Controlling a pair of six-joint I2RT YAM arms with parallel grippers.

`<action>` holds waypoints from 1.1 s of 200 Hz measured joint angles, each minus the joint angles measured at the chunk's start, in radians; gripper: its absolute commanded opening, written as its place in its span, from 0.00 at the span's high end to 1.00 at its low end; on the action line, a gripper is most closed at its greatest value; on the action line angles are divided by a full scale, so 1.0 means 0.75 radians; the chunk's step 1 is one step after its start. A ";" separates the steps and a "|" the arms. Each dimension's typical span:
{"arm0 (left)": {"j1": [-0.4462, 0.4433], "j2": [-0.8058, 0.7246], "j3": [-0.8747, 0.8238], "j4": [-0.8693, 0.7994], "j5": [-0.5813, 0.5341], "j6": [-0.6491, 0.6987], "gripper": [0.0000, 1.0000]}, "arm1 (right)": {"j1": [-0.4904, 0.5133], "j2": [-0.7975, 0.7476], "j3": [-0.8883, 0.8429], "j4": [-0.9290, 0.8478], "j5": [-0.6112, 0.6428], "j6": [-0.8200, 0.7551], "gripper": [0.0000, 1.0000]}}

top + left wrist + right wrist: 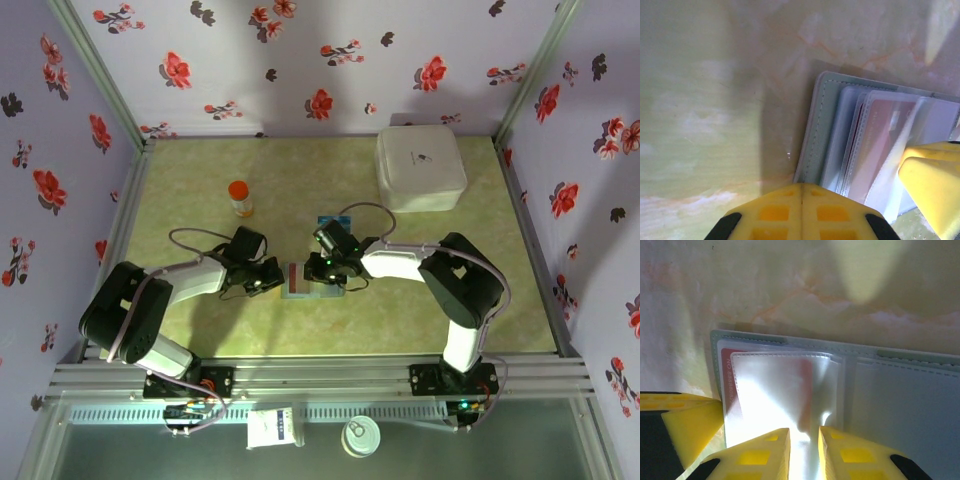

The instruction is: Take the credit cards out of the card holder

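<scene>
The grey card holder [300,278] lies open on the table between my two grippers. Its stitched cover [822,130] and clear sleeves show in the left wrist view. A red-orange credit card [730,382] sits inside a clear sleeve [775,390] on the left panel. My left gripper [801,187] is shut, its tip down at the holder's outer edge. The right gripper [804,440] is partly open at the sleeve's free edge, which bunches up between its fingers. A small light blue card [328,220] lies on the table behind the holder.
An orange bottle [240,197] stands at the back left of the holder. A large white box [420,167] fills the back right corner. Floral walls enclose the table on three sides.
</scene>
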 measured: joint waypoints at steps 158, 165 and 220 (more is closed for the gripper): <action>-0.027 -0.117 0.058 -0.014 0.018 -0.075 0.70 | -0.068 -0.029 -0.203 0.358 -0.150 0.072 0.77; -0.037 -0.098 0.068 -0.003 0.021 -0.079 0.69 | -0.068 -0.029 -0.203 0.359 -0.152 0.074 0.77; -0.083 0.020 0.119 0.041 0.042 -0.087 0.67 | -0.070 -0.029 -0.219 0.389 -0.165 0.084 0.77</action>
